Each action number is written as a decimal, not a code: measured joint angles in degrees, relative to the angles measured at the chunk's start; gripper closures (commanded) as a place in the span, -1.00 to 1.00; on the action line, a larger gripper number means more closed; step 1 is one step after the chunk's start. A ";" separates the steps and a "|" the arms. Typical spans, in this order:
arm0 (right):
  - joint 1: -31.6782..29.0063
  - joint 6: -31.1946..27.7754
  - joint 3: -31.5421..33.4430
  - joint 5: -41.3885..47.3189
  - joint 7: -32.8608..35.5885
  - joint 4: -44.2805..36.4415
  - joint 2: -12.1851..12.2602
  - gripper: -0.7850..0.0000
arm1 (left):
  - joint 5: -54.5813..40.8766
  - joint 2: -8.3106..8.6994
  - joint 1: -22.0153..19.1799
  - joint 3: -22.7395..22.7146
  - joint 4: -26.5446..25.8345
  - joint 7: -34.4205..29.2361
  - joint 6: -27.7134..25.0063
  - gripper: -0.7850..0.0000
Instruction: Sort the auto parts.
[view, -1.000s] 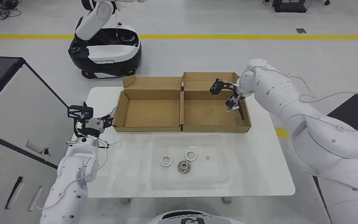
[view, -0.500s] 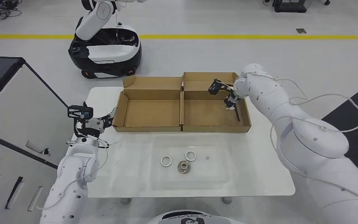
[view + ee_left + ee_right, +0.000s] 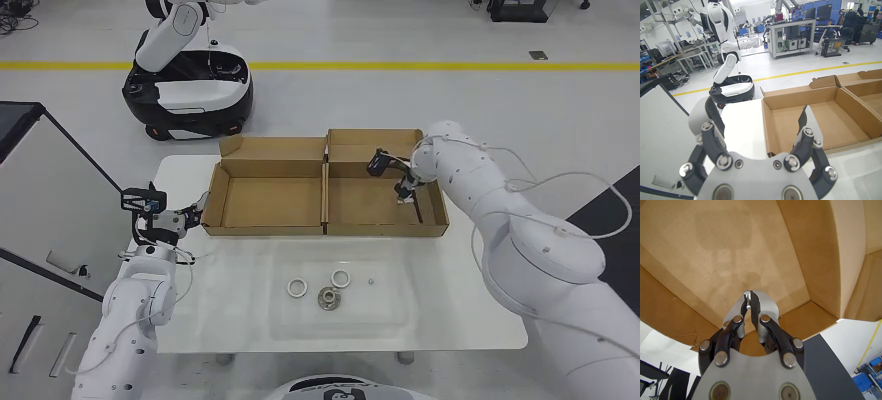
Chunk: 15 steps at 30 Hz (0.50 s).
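R claw [image 3: 749, 294] is pinched shut on a small bolt [image 3: 748, 301]. Bolt's long axis runs along the fingers, head end twd the floor of the right-hand box [image 3: 715, 247] just beneath, so a drop looks next. L claw [image 3: 757, 103] spread wide beside left box [image 3: 810, 123], well apart.

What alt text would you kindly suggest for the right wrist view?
The right claw is shut on a small silver threaded bolt, pinched between its black ridged pads over the bare floor of an open brown cardboard box, near one inside corner.
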 measured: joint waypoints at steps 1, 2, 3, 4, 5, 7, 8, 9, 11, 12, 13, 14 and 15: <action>-0.10 -0.07 0.02 -0.13 -0.05 0.21 -0.10 1.00 | 0.00 0.00 0.00 0.00 0.00 0.00 0.00 -1.00; -0.20 -0.12 0.06 -0.30 -0.13 0.46 -0.22 1.00 | 0.00 0.00 0.00 0.00 0.00 0.00 0.00 -1.00; -0.24 -0.14 0.07 -0.49 -0.16 0.63 -0.31 1.00 | 0.00 0.00 0.00 0.00 0.00 0.00 0.00 -1.00; -0.30 -0.15 0.09 -0.66 -0.20 0.79 -0.39 1.00 | 0.00 0.00 0.00 0.00 0.00 0.00 0.00 -1.00; -0.37 -0.18 0.14 -0.81 -0.24 0.99 -0.50 1.00 | 0.00 0.00 0.00 0.00 0.00 0.00 0.00 -1.00; -0.43 -0.24 0.26 -0.94 -0.31 1.28 -0.65 0.85 | 0.00 0.00 0.00 0.00 0.00 0.00 0.00 -1.00; -0.46 -0.26 0.35 -0.99 -0.32 1.48 -0.74 0.82 | 0.00 0.00 0.00 0.00 0.00 0.00 0.00 -1.00; -0.46 -0.26 0.43 -1.03 -0.33 1.61 -0.80 0.64 | 0.00 0.00 0.00 0.00 0.00 0.00 0.00 -1.00; -0.46 -0.31 0.65 -1.03 -0.54 1.89 -0.93 0.29 | 0.00 0.00 0.00 0.00 0.00 0.00 0.00 -1.00; -0.46 -0.34 0.74 -1.04 -0.73 2.01 -0.98 -0.52 | 0.00 0.00 0.00 0.00 0.00 0.00 0.00 -1.00; -0.44 -0.40 0.83 -1.08 -0.93 2.13 -1.01 -1.00 | 0.00 0.00 0.00 0.00 0.00 0.00 0.00 -1.00; -0.38 -0.51 0.92 -1.20 -1.10 2.29 -1.05 -1.00 | 0.00 0.00 0.00 0.00 0.00 0.00 0.00 -1.00; -0.33 -0.61 0.99 -1.30 -1.16 2.40 -1.08 -1.00 | 0.00 0.00 0.00 0.00 0.00 0.00 0.00 -1.00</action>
